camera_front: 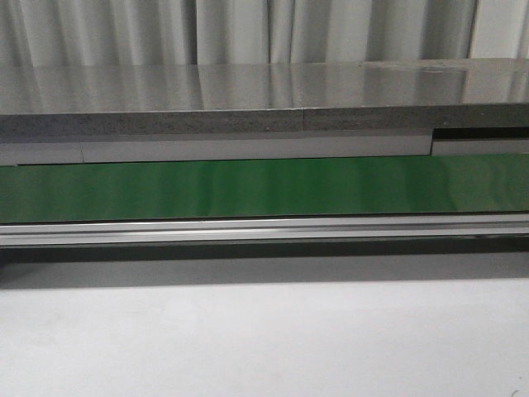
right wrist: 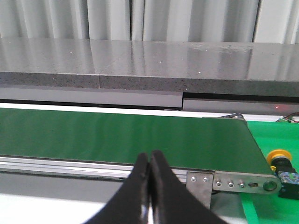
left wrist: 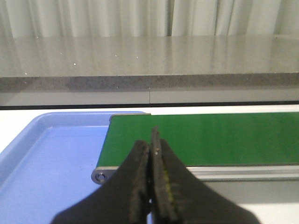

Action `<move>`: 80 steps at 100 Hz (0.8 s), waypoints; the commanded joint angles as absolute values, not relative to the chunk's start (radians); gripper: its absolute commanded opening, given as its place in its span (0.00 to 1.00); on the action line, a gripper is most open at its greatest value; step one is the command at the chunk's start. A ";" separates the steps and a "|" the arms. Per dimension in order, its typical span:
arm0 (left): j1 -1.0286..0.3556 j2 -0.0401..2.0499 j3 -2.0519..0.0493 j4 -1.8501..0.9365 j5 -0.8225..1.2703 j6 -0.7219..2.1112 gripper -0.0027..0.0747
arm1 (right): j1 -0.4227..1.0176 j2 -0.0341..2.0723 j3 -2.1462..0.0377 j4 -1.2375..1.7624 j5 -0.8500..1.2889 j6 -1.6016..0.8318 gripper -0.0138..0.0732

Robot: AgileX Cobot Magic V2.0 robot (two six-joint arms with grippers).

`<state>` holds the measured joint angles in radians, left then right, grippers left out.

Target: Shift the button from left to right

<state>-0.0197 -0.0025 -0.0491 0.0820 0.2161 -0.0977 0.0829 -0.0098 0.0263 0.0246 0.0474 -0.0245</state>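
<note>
The button [right wrist: 282, 166], with a round yellow head on a black body bearing a blue-green mark, lies on a green surface [right wrist: 275, 130] past the right end of the green conveyor belt [right wrist: 121, 135], seen only in the right wrist view. My right gripper [right wrist: 149, 158] is shut and empty, in front of the belt's near rail, well to the left of the button. My left gripper [left wrist: 151, 140] is shut and empty, at the belt's left end [left wrist: 196, 137] beside a blue tray [left wrist: 42, 168]. Neither gripper shows in the front view, where the belt [camera_front: 264, 188] carries nothing.
A grey stone-like shelf [camera_front: 264, 99] runs behind the belt, with pale curtains behind it. An aluminium rail [camera_front: 264, 229] edges the belt's near side, above a white tabletop [camera_front: 264, 339]. A metal bracket [right wrist: 233, 179] with screws ends the belt on the right.
</note>
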 commanded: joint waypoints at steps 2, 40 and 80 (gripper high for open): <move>-0.030 -0.034 -0.049 0.090 0.119 -0.116 0.01 | 0.085 -0.029 0.011 0.020 -0.040 -0.023 0.08; -0.030 -0.034 0.049 0.093 0.000 -0.124 0.01 | 0.085 -0.029 0.011 0.020 -0.041 -0.023 0.08; -0.030 -0.034 0.048 0.087 -0.014 -0.124 0.01 | 0.085 -0.029 0.011 0.020 -0.041 -0.023 0.08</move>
<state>-0.0215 -0.0025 0.0008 0.0940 0.0810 -0.1125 0.0829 -0.0098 0.0263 0.0246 0.0450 -0.0237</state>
